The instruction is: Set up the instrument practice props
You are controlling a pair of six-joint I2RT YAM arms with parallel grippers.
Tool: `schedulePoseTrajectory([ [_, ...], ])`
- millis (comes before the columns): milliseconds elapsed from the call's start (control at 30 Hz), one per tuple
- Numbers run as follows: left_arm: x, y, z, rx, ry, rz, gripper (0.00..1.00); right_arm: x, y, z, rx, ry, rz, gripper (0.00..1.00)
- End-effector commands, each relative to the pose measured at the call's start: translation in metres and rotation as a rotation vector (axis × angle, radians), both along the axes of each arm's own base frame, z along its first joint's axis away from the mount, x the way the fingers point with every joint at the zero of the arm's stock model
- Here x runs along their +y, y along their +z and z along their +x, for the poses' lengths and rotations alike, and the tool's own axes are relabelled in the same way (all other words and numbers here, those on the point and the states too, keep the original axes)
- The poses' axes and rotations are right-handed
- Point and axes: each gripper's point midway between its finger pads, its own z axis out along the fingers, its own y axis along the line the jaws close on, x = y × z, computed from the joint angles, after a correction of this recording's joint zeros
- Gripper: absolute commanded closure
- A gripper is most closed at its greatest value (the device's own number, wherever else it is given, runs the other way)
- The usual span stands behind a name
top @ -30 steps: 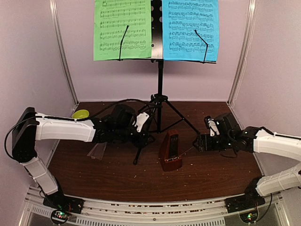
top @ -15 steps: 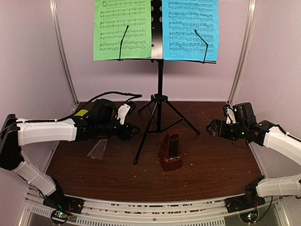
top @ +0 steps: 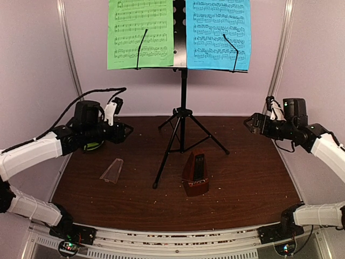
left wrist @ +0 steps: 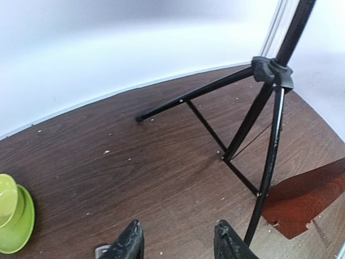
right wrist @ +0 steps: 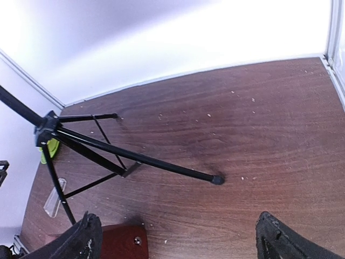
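Observation:
The black tripod music stand stands at the back middle; its legs also show in the left wrist view and the right wrist view. A green sheet and a blue sheet rest on its desk under wire holders. The reddish-brown metronome stands uncovered in front of the stand. Its clear cover lies on the table to the left. My left gripper is open and empty at the left. My right gripper is open and empty at the right.
A small lime-green bowl sits at the back left, partly behind my left arm; it also shows in the left wrist view. Pale walls with metal corner posts close the dark wooden table in on three sides.
Both arms have pulled back from the middle: the left gripper moved left and back toward the bowl, the right gripper moved right and back. The stand, metronome and cover stay put.

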Motion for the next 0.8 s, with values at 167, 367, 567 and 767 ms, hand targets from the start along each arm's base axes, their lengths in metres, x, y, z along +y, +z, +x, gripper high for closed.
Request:
schedulePoseTrajectory([
  [167,0.024,0.057,-0.008,-0.071,0.044,0.007,0.49,0.023,0.055,-0.020,-0.162,0.160,0.099,0.00],
  [367,0.035,0.072,-0.021,-0.076,0.078,-0.035,0.39,0.026,0.061,-0.040,-0.207,0.197,0.146,0.00],
  [567,0.044,0.056,-0.036,-0.003,0.099,-0.049,0.21,0.027,0.045,-0.062,-0.210,0.233,0.167,0.00],
  [767,0.046,0.033,-0.054,0.078,0.101,-0.125,0.04,0.029,0.017,-0.082,-0.195,0.254,0.221,0.00],
])
